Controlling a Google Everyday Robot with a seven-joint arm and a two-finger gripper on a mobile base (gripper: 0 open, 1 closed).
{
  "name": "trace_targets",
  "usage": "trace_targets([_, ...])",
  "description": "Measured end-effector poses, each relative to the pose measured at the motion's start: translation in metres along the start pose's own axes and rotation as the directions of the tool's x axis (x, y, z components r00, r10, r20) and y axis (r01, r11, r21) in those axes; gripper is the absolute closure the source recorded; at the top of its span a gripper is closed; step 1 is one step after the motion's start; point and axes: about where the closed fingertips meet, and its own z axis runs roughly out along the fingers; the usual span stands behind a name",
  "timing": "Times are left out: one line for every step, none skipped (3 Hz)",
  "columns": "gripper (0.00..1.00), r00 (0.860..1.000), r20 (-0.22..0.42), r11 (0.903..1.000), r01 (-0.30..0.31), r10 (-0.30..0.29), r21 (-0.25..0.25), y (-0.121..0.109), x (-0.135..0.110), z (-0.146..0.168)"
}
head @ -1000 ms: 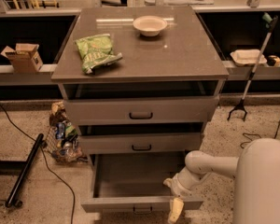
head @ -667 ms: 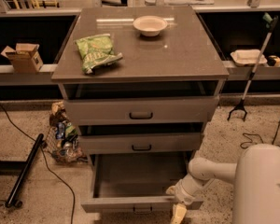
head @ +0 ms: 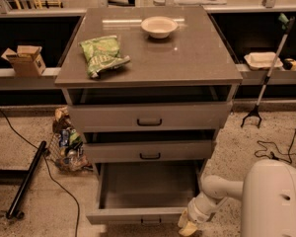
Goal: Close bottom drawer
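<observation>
The bottom drawer [head: 138,215] of the grey cabinet is pulled far out; its flat grey front with a small dark bar handle lies at the bottom of the camera view, and its inside looks empty. My gripper [head: 188,227] is low at the drawer front's right end, right beside it, at the end of my white arm [head: 214,196] that comes in from the lower right. Its tip is pale yellow and partly cut off by the frame's lower edge.
The middle drawer [head: 149,151] and top drawer [head: 149,116] stand slightly out. On the cabinet top lie a green chip bag [head: 101,55] and a white bowl [head: 159,26]. A basket of trash [head: 66,147] and black pole [head: 25,179] lie left; a grabber tool [head: 266,80] stands right.
My arm and gripper have moved down and a little toward the camera, from over the drawer's right side to beside the right end of its front. The drawer stays out.
</observation>
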Motion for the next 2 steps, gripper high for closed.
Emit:
trace_targets([0.82, 1.0, -0.011, 0.9999, -0.014, 0.014, 0.005, -0.017, 0.014, 0.019])
trace_targets([0.82, 1.0, -0.007, 0.9989, 0.001, -0.001, 0.047, -0.038, 0.018, 0.021])
